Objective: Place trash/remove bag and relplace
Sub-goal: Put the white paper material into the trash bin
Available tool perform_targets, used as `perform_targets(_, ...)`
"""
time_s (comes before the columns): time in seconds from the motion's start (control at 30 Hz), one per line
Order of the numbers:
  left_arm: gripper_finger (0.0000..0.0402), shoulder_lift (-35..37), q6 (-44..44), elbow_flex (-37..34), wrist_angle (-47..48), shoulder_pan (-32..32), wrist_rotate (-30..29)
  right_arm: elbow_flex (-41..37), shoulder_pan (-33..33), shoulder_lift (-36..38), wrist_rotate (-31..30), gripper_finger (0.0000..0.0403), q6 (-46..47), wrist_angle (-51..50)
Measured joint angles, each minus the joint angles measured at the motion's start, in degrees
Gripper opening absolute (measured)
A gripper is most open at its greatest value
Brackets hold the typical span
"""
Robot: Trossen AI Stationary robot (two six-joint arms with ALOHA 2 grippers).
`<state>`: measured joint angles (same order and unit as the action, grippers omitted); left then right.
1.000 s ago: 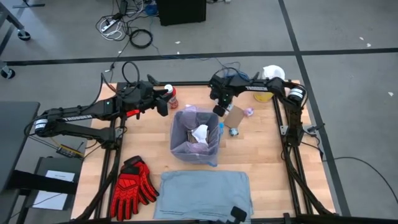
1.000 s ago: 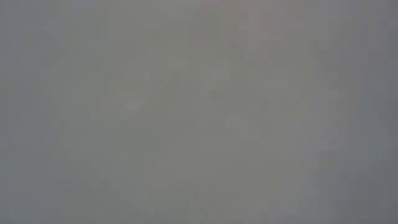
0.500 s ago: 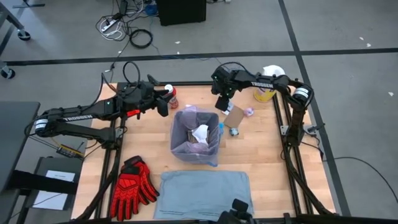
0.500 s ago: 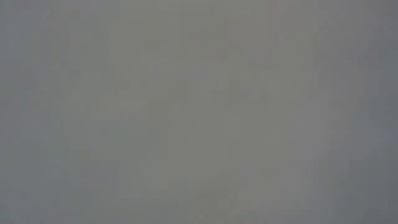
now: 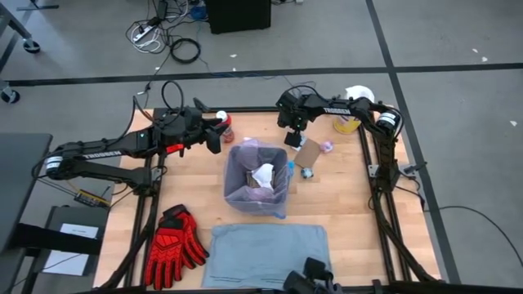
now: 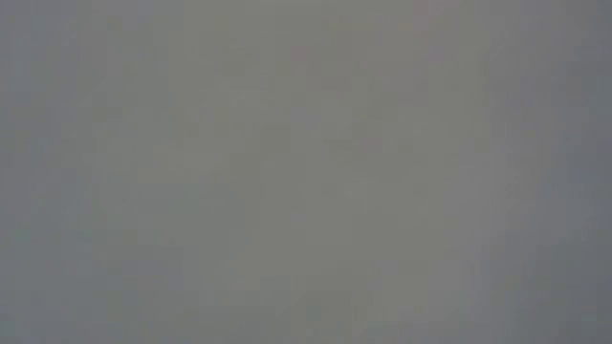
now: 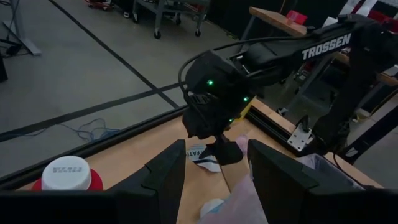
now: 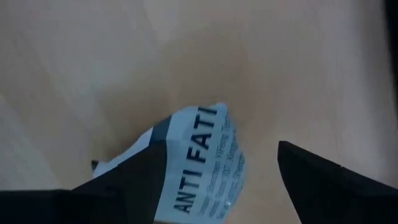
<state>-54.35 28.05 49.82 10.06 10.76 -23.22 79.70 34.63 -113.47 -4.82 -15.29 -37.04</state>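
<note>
In the right wrist view, right tool (image 8: 217,180) spread wide over printed paper (image 8: 202,165) — low view blank.

My low camera gives me only a flat, featureless grey field. I cannot make out any table, arm or object in it.
</note>
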Motion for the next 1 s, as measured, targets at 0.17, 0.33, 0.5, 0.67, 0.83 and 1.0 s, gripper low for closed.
perform_targets(0.17,0.0184,0.0,0.6,0.0,0.1,0.0,0.0,0.0,0.4,-0.8,1.1,0.0271,0.1,-0.3)
perform_targets(0.33,0.0184,0.0,0.6,0.0,-0.3,0.0,0.0,0.0,0.4,-1.0,2.0,0.0251,0.2,-2.3)
perform_targets(0.5,0.0184,0.0,0.6,0.0,-0.6,0.0,0.0,0.0,0.4,-1.0,2.1,0.0224,0.6,-5.7)
perform_targets(0.67,0.0184,0.0,0.6,0.0,-1.1,0.0,0.0,0.0,0.4,-1.0,2.4,0.0213,1.4,-8.2)
perform_targets(0.83,0.0184,0.0,0.6,0.0,-1.6,0.0,0.0,0.0,0.5,-1.0,4.2,0.02,1.7,-9.1)
perform_targets(1.0,0.0184,0.0,0.7,0.0,-1.7,0.0,0.0,0.0,0.5,-1.0,5.0,0.0145,1.9,-11.0)
